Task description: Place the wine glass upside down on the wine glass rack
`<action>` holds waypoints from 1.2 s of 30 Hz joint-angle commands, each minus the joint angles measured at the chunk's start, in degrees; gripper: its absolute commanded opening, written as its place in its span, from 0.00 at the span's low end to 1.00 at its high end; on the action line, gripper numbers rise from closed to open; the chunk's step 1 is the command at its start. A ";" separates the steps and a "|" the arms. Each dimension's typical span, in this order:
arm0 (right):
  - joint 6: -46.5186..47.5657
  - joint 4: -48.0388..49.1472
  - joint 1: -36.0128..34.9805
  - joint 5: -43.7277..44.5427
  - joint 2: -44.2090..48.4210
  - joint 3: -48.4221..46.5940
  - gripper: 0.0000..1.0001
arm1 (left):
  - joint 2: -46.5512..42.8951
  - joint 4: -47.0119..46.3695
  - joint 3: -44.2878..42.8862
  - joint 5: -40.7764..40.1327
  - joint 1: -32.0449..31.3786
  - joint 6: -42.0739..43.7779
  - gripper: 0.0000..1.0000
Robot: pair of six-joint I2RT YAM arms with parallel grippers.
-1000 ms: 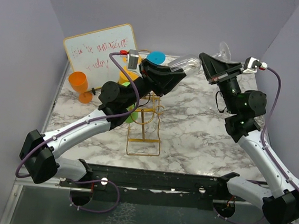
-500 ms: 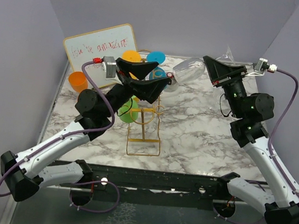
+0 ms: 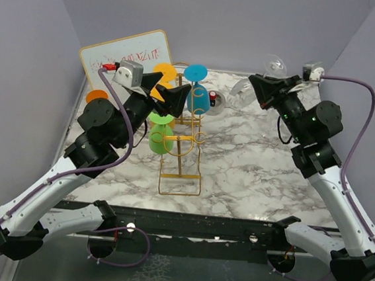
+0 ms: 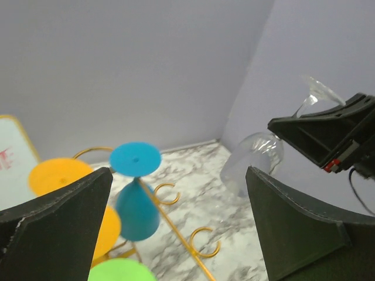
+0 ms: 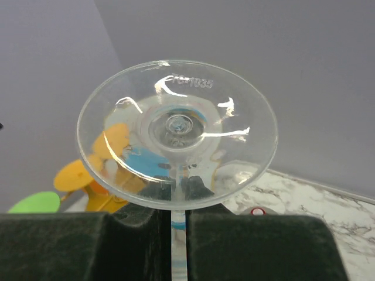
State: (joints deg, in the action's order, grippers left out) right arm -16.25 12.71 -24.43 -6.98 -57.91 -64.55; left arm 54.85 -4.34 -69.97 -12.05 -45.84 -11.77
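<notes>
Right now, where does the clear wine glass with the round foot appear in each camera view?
Top external: clear wine glass, upper right of centre, tilted.
Left wrist: the glass at the right side, bowl down.
Right wrist: centre, its round foot facing the camera.
Shared landmark: the green upside-down glass.

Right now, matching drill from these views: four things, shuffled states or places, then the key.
Things:
1. clear wine glass
2. blue glass
3. left gripper
4. whiteboard

States or places:
A. open, holding nothing
B. propped at the back left of the table
C. stem pinched in the right gripper
D. foot up on the wine glass rack

Pairs: 1-C, 2-D, 3-A, 4-B
</notes>
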 commanded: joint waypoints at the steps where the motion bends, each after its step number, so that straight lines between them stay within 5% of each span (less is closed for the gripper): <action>1: 11.92 -10.32 -0.23 -10.45 -5.70 -4.86 0.01 | -3.67 14.50 -0.81 -11.92 -0.09 5.64 0.96; 13: 23.14 -11.79 -0.20 -33.16 -16.58 -8.99 0.01 | -11.45 19.92 1.51 -28.87 -0.12 7.57 0.97; 21: 23.06 -6.44 -0.27 -34.97 -23.22 -11.34 0.01 | -10.36 22.47 1.51 -32.69 -0.12 7.83 0.98; 36: 28.61 -11.01 -2.66 -40.20 -27.94 -13.57 0.01 | -10.52 22.62 3.22 -32.19 -0.09 7.81 0.99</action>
State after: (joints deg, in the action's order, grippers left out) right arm 9.45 1.89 -26.02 -45.15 -84.97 -75.94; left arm 44.45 17.39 -67.42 -43.18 -45.84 -4.84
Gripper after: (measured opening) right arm 0.104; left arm 0.986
